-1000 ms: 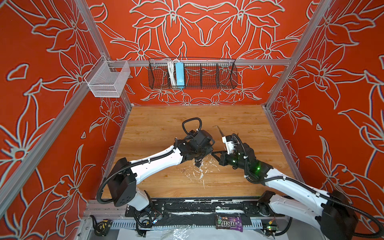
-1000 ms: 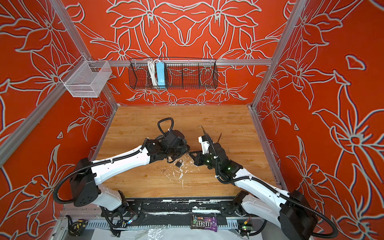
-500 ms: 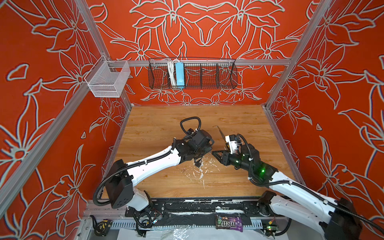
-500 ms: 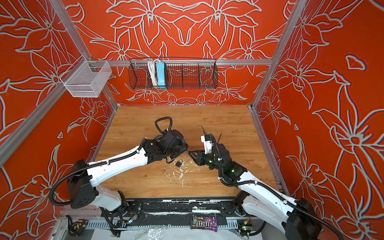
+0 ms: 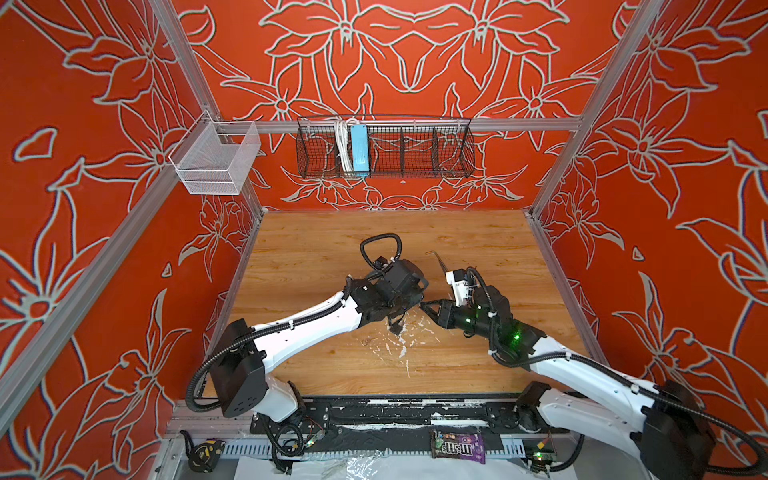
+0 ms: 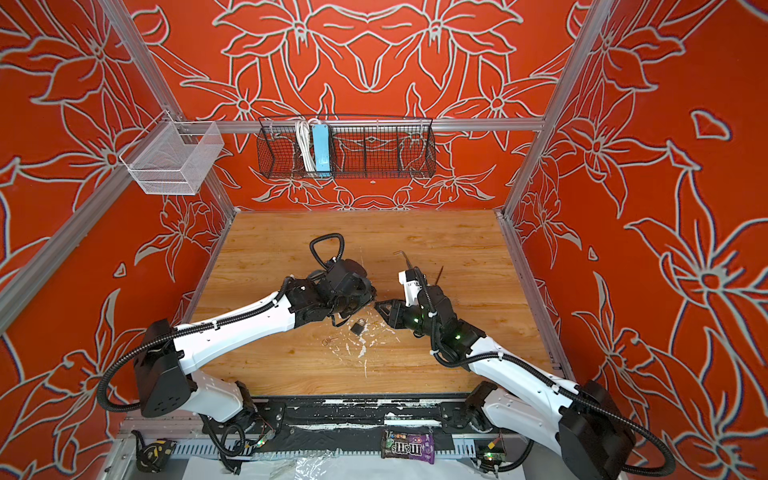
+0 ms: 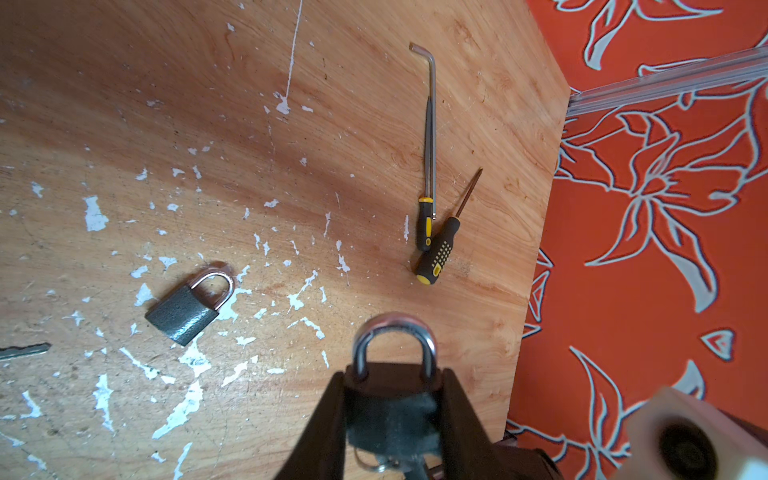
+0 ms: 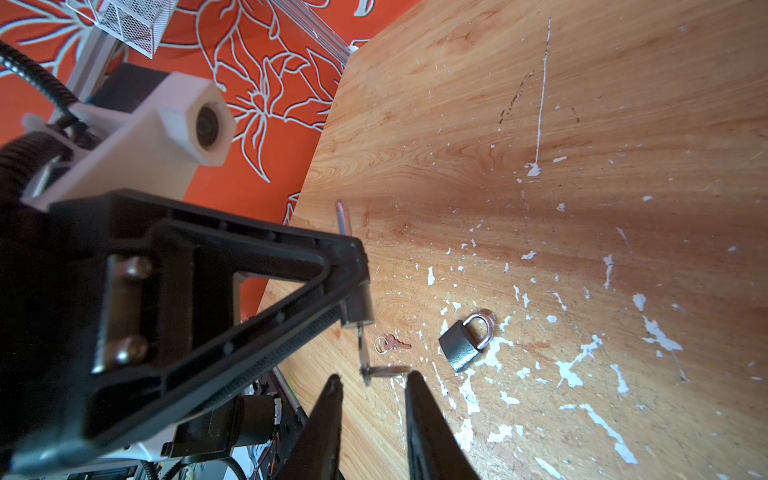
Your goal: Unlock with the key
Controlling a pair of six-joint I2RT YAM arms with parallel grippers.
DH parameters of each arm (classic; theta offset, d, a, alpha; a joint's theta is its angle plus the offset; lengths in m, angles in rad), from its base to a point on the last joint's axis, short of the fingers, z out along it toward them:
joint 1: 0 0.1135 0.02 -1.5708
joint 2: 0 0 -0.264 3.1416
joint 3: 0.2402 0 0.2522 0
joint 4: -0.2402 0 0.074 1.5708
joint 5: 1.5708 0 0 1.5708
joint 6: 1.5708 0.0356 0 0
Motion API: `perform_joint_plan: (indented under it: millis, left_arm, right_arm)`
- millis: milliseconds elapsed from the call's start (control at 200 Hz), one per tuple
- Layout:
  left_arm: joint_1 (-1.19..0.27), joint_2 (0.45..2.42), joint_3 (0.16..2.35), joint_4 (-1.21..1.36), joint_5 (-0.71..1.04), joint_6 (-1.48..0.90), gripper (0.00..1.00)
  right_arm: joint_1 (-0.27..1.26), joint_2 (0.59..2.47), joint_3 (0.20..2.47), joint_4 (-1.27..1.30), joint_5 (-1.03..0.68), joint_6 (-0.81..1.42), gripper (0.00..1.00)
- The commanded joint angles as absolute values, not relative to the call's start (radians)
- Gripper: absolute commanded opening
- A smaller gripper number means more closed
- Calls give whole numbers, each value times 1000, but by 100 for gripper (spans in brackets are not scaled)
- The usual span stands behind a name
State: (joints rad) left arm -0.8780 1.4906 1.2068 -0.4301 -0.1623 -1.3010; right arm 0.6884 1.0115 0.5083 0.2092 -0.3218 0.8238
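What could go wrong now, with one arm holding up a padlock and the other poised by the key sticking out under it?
1. The right gripper has its jaws open just short of the key sticking out below the padlock; thin and loose, it may swing aside as they close.
2. The left gripper pinches only the padlock's body, so twisting the key could rotate the lock in that grip or pull it free.

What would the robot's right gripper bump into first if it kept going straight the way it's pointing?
Most likely the small silver key sticking out under the dark grey metal padlock the left gripper holds. It is just beyond the right gripper's open fingertips, though depth is hard to judge.
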Motion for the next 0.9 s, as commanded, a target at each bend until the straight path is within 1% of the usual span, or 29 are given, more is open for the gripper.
perform_joint_plan:
  millis: [0, 490, 700, 836, 896]
  left_arm:
    - [-877, 1463, 1218, -410, -183, -1295, 0]
    - [-878, 1452, 1215, -397, -155, -1293, 0]
    - [-877, 1449, 1213, -383, -133, -1298, 0]
    - [-877, 1444, 1205, -351, -92, -1311, 0]
    - [-878, 1440, 1201, -340, -82, -1317, 0]
  right_arm:
    - [687, 1026, 541, 265, -321, 836, 26]
    - [687, 1068, 563, 269, -316, 822, 15]
    - [687, 1082, 566, 273, -321, 831, 7]
    - [687, 1094, 555, 327, -355, 868, 0]
    - [687, 1103, 556, 338, -365, 894, 0]
